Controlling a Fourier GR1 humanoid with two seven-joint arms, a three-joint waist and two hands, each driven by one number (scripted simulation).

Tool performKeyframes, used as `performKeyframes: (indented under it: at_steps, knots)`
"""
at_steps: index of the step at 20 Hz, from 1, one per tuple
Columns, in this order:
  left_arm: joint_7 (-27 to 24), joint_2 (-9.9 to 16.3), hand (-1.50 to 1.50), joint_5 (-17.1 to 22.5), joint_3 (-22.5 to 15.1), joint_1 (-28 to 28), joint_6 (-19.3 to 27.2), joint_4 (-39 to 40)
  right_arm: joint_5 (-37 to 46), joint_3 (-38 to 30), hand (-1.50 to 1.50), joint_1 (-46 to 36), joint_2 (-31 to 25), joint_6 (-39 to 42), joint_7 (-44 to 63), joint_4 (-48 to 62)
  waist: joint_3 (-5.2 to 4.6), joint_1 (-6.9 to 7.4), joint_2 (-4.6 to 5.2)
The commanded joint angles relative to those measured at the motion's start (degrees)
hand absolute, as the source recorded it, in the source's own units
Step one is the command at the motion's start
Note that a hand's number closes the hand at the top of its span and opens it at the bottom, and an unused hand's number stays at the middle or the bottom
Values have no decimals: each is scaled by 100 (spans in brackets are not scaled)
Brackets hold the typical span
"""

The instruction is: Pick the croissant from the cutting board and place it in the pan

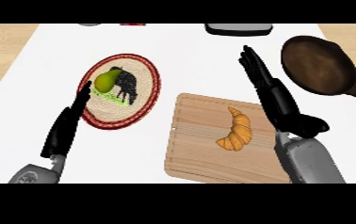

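Observation:
A golden croissant (236,130) lies on the wooden cutting board (198,148) in the lower middle of the head view. The dark brown pan (319,64) sits at the upper right, apart from the board. My right hand (278,98) stands open just right of the croissant, over the board's right edge, fingers straight and pointing away from me toward the space left of the pan. It does not touch the croissant. My left hand (66,124) rests open at the lower left, fingers up.
A round woven plate (142,98) with a red rim and a black animal picture holds a green pear (106,81) at the left, beside my left hand. A grey appliance edge (238,28) shows at the top.

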Motion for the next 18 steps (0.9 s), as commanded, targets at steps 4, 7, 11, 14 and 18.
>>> performKeyframes:
  at_steps: [4, 7, 11, 14, 18]
  knots:
    - [-969, -745, 0, 401, 105, 159, -24, -749, -619, -722, 150, 41, -194, 464, -532, 132, 84, -44, 171]
    - [-909, -1003, 0, 667, 78, 154, -34, -870, 852, -951, 150, 466, -1399, -395, 215, 360, 6, -420, 140]
    - [-1476, -1128, 0, 865, 42, 478, -429, -907, -192, -1308, -150, 2219, -753, -137, -684, -572, 82, -218, 144]
    - [-1563, -1380, 0, 780, 108, 33, -448, -386, 310, -1145, -150, 2701, -1015, -134, -594, -1228, 79, -203, 161]
    - [-1481, -1211, 0, 850, 232, 196, -683, -577, 678, -1454, -150, 2830, -1502, -45, -450, -1419, 80, -114, 166]
